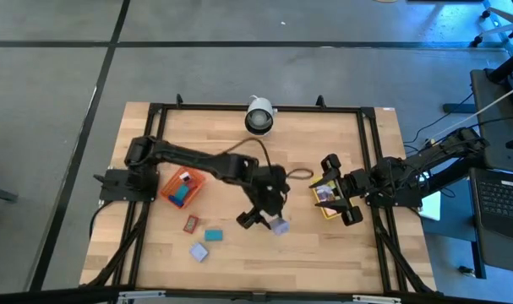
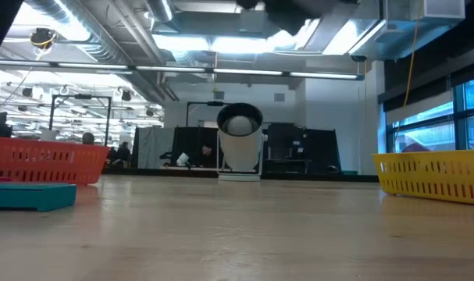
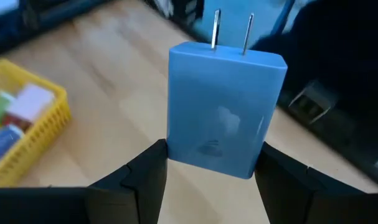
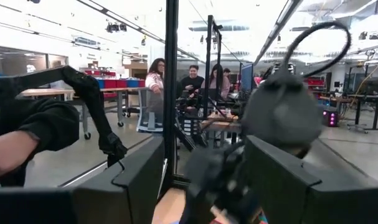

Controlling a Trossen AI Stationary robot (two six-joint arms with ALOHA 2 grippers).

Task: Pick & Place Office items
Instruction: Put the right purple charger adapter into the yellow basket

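My left gripper (image 1: 266,218) is over the middle of the table, shut on a light blue plug block (image 3: 223,106) with two metal prongs (image 3: 231,31). In the high view the block (image 1: 279,225) shows just right of the fingers. A red item (image 1: 191,224), a teal item (image 1: 214,234) and a lavender item (image 1: 199,252) lie flat on the table at the near left. The orange tray (image 1: 182,187) holds a few items. My right gripper (image 1: 336,198) hangs open above the yellow tray (image 1: 325,205), with nothing between its fingers. My left gripper pinches the plug block's two side faces (image 3: 176,146) between its two fingers (image 3: 148,174), at the end away from the prongs. The fingers slant down from the table's left. The block is clear of the table, with its prongs pointing away from the gripper.
A white round lamp (image 1: 258,116) stands at the far edge. Black frame rails (image 1: 370,152) run along the table's sides. The yellow tray (image 3: 33,134) holds several items. People sit in the room beyond the table (image 4: 192,78).
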